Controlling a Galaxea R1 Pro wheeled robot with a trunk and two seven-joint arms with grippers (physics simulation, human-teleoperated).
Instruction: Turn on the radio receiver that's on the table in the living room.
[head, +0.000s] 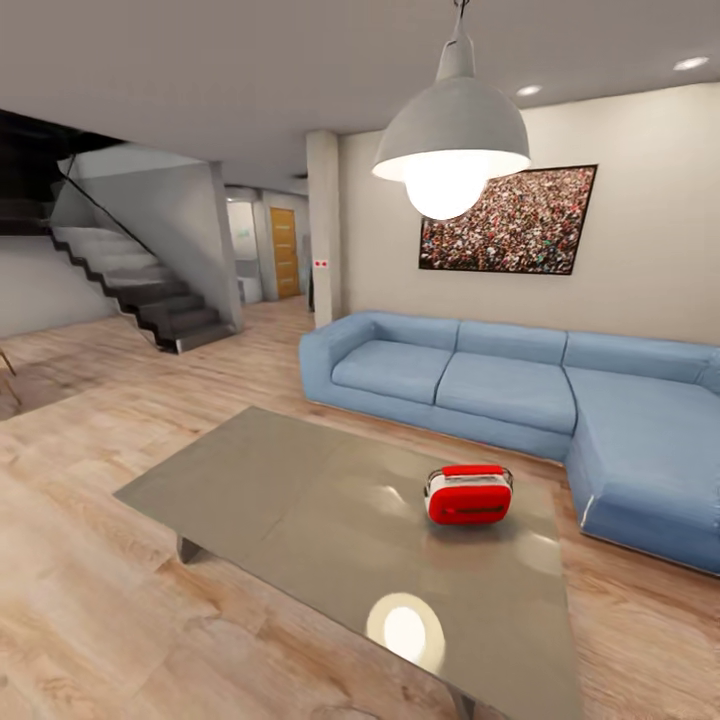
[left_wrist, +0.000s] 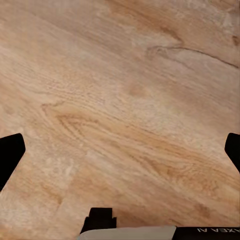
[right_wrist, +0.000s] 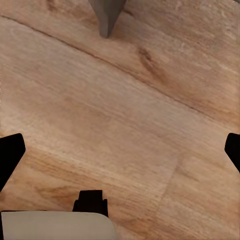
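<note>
On the glossy grey table (head: 300, 500), the radio receiver (head: 469, 494) sits before a blue sofa (head: 520, 385).

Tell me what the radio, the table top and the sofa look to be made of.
Radio: likely glossy red plastic with white sides, given its smooth shine; the thin handle looks metallic. Table: grey top, polished like glass or lacquer, since it mirrors the lamp as a bright spot. Sofa: matte blue upholstery, probably fabric, with soft cushion seams and no shine.

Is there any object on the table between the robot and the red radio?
Nothing visible blocks it. The radio receiver stands alone on the table, with bare tabletop on the near side. Both wrist views show open claws over wood floor.
</note>
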